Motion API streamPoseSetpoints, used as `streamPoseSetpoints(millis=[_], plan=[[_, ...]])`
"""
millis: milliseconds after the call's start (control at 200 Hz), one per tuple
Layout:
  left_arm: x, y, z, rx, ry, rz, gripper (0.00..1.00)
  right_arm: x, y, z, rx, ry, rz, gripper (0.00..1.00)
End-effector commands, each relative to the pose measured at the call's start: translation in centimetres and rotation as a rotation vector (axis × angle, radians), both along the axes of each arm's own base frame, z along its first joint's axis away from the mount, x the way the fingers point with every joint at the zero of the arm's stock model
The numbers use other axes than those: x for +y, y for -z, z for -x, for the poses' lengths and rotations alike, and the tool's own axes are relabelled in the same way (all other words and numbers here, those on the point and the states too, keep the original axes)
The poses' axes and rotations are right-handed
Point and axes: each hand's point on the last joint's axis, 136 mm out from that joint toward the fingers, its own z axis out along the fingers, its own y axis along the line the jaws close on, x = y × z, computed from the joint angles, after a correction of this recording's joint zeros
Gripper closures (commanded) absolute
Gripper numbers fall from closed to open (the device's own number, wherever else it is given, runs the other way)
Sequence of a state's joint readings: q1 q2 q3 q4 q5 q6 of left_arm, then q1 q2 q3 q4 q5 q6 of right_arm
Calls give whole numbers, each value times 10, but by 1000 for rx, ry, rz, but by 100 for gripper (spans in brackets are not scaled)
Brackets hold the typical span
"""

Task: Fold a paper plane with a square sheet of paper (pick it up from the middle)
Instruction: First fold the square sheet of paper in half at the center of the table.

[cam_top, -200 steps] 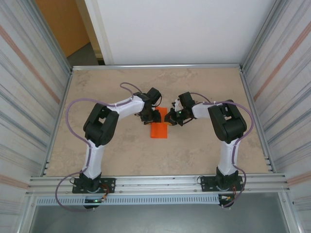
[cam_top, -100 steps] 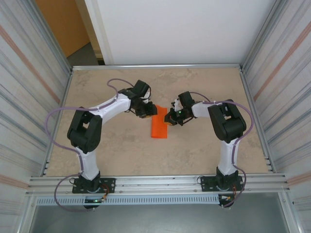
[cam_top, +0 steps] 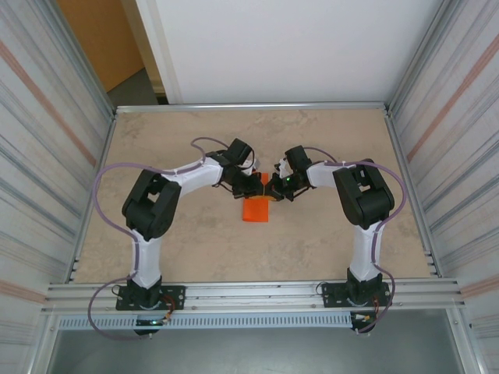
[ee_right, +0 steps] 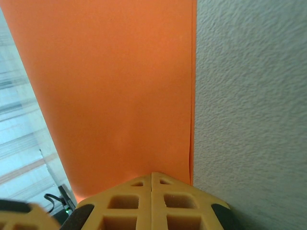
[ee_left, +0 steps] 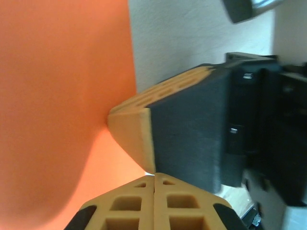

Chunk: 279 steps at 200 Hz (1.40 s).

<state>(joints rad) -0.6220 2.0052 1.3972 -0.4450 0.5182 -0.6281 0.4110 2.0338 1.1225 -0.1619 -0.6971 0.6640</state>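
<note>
Now both grippers meet about halfway along the folded paper point(cam_top: 256, 209), mid-table point(cam_top: 327, 234). The right gripper point(ee_right: 152, 182) is clenched on the paper's edge. The left gripper point(ee_left: 154, 184) is pressed closed against the sheet; whether it grasps is unclear.

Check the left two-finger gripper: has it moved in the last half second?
Yes. The left gripper swung right, away from the table's left metal rail, toward the folded bright orange paper.
</note>
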Motion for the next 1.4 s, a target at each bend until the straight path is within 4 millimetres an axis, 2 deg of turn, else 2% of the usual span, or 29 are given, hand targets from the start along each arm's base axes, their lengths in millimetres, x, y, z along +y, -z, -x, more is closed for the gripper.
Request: streamPoseSetpoints(millis=[0, 135, 491, 762, 992, 1123, 1218, 1313, 1393], plan=[[1, 4, 2, 26, 10, -14, 97, -68, 102, 63, 238, 37, 406, 100], [12, 21, 4, 41, 11, -82, 99, -70, 105, 65, 241, 36, 418, 100], [26, 31, -8, 44, -9, -71, 100, -77, 112, 71, 259, 26, 452, 100], [52, 55, 5, 107, -60, -47, 100, -84, 115, 73, 266, -13, 489, 100], [85, 54, 7, 108, -97, -48, 100, -92, 118, 78, 284, -14, 510, 100], [101, 38, -1, 84, -137, -18, 99, -92, 118, 78, 287, -16, 511, 100], [92, 14, -11, 31, -130, 44, 99, -91, 118, 79, 286, -19, 507, 100], [67, -7, -18, -11, -105, 143, 98, -90, 117, 79, 285, -20, 506, 100], [45, -12, -21, -29, -78, 191, 98, -91, 117, 79, 288, -19, 506, 100]])
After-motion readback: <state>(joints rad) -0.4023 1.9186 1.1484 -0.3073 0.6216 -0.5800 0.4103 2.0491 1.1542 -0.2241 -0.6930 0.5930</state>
